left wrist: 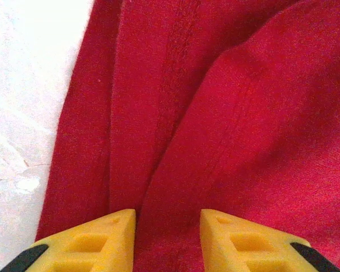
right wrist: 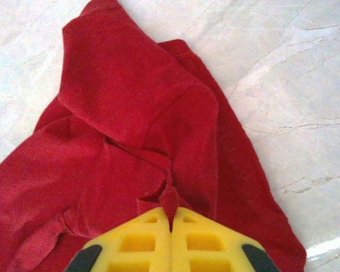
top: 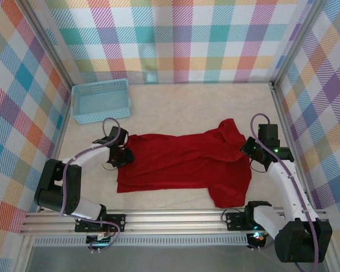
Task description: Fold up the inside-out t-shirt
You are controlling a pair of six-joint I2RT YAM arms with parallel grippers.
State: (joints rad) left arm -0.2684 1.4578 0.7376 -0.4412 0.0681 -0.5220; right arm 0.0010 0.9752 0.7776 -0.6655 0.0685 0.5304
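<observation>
Right hand (right wrist: 171,214), closed, pinches the red t-shirt (right wrist: 130,113); left hand (left wrist: 167,218), part-open, sits over it, perhaps touching.

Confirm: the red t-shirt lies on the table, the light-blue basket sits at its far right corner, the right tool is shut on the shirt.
Not right: the top external view shows the light-blue basket at the far left corner. The red t-shirt lies on the table, the right tool shut on it.

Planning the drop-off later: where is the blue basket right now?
In the top view, the blue basket sits at the table's far left corner, apart from the red t-shirt.
</observation>
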